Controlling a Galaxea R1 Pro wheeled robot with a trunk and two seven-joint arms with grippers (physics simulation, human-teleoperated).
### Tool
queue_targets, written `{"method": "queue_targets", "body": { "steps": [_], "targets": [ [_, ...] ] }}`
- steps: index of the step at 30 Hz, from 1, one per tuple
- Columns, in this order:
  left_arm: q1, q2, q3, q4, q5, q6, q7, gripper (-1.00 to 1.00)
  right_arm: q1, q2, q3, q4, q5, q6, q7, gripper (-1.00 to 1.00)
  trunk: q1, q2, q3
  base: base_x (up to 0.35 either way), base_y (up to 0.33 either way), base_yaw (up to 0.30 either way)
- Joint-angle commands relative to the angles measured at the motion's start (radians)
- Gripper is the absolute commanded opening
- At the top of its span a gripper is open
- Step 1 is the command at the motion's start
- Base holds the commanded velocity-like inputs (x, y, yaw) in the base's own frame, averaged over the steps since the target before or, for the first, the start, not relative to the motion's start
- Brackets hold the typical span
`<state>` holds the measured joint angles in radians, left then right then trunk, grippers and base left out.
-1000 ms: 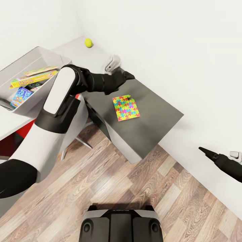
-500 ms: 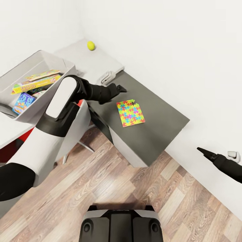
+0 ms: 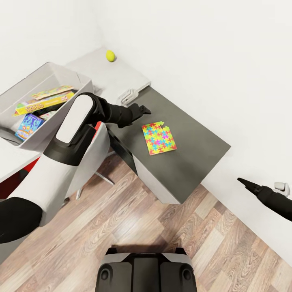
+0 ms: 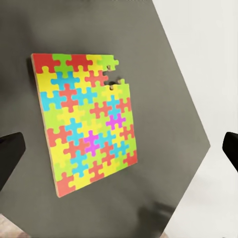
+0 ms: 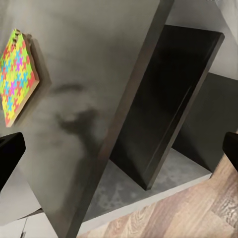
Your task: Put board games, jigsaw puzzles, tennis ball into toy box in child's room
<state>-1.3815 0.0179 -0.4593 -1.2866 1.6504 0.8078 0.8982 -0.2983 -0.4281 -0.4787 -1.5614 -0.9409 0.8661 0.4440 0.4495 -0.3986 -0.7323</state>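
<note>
Left gripper [image 3: 142, 108], fingers spread, above the dark counter [image 3: 190, 142] near the puzzle [image 3: 159, 138]; ball [image 3: 110, 55] in far corner; games in box [image 3: 48, 73]. Right gripper [image 3: 243, 181]: open.

Lighting: bright, even and diffuse, with no glare. Shadows: a soft smudged one on the dark table [image 5: 74, 124] top beside the jigsaw puzzle [image 5: 17, 77]. Sharpness: head view crisp; wrist views slightly soft.
</note>
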Motion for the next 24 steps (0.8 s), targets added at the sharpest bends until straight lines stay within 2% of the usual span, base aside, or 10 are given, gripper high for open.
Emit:
{"method": "queue_targets", "body": {
  "steps": [1, 7, 18, 24],
  "targets": [
    [-0.001, 0.001, -0.001, 0.0, 0.01, -0.002, 0.01, 1.0, -0.001, 0.0, -0.001, 0.0, 0.002, 0.006, 0.004, 1.0, 0.001, -0.002, -0.001, 0.043, 0.005, 0.0],
    [-0.001, 0.0, -0.001, 0.002, 0.009, 0.0, 0.008, 1.0, -0.001, 0.0, -0.001, 0.0, 0.002, 0.005, 0.004, 1.0, 0.001, -0.002, -0.001, 0.136, 0.003, 0.0],
    [-0.001, -0.001, -0.003, 0.012, 0.008, 0.002, 0.008, 1.0, 0.0, 0.0, -0.001, 0.0, 0.002, 0.005, 0.005, 1.0, 0.001, -0.002, -0.001, 0.252, 0.001, 0.0],
    [-0.001, -0.002, -0.008, 0.025, 0.009, 0.002, 0.008, 1.0, 0.001, -0.003, -0.001, 0.0, 0.001, 0.005, 0.005, 1.0, 0.001, -0.002, -0.001, 0.105, 0.0, 0.0]
  ]
}}
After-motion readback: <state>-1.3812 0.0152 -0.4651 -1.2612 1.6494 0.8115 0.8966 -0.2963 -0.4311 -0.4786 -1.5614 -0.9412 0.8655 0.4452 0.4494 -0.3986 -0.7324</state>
